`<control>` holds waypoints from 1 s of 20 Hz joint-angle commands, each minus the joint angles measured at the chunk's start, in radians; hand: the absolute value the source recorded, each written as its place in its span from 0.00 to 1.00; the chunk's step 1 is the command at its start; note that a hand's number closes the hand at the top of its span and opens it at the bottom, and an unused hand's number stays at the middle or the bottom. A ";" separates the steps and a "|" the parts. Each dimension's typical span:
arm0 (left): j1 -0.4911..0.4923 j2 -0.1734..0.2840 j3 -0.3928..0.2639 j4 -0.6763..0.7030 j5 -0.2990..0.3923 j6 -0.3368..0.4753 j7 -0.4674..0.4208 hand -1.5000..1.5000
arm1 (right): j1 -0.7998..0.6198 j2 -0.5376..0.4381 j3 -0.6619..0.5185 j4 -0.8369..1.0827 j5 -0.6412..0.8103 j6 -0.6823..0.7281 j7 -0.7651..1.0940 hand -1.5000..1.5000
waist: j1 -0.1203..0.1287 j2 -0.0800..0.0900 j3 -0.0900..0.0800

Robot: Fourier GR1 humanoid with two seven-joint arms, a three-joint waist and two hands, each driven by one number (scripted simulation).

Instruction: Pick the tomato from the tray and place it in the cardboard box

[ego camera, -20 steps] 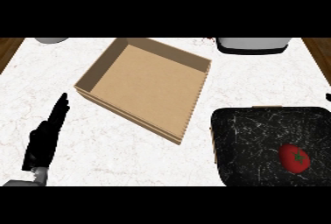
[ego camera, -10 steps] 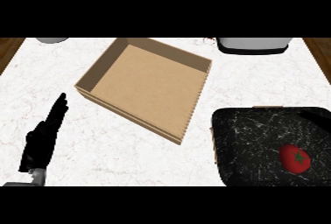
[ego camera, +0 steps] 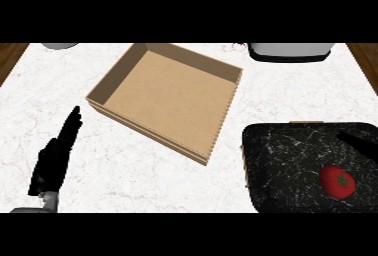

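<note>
Worktop (ego camera: 148, 170): cardboard box (ego camera: 170, 97) w/ low walls well left of right hand (ego camera: 359, 145). Tray (ego camera: 295, 155) under that hand. Tomato (ego camera: 337, 180) lies in tray, just below-left of it; round, we reckon it rolls if nudged. Right hand barely in view, can't tell fingers. Left hand (ego camera: 53, 160) resting, fingers straight.

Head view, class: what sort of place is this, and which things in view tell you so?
Probably a kitchen counter: a white marbled countertop with wooden edges, a tomato on a dark speckled tray, and what looks like a grey appliance at the back. An open cardboard box sits in the middle.
</note>
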 commanded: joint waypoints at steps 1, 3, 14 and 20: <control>0.071 -0.013 0.007 -0.099 -0.024 -0.004 0.028 0.50 | 0.050 0.069 -0.007 -0.038 0.079 0.009 0.010 0.00 | 0.000 -0.001 0.000; 0.015 -0.035 0.042 0.033 -0.018 -0.029 -0.056 0.50 | 0.043 0.094 -0.016 0.009 0.126 0.014 -0.054 0.00 | -0.002 0.000 0.000; 0.035 -0.041 0.121 0.016 -0.037 -0.090 -0.047 0.50 | 0.057 0.218 -0.079 -0.027 0.229 0.082 -0.054 0.00 | -0.001 0.000 0.000; -0.081 -0.075 0.134 0.116 -0.074 -0.110 -0.046 0.50 | -0.034 0.261 -0.118 0.113 0.285 0.105 -0.130 0.00 | -0.001 0.001 0.000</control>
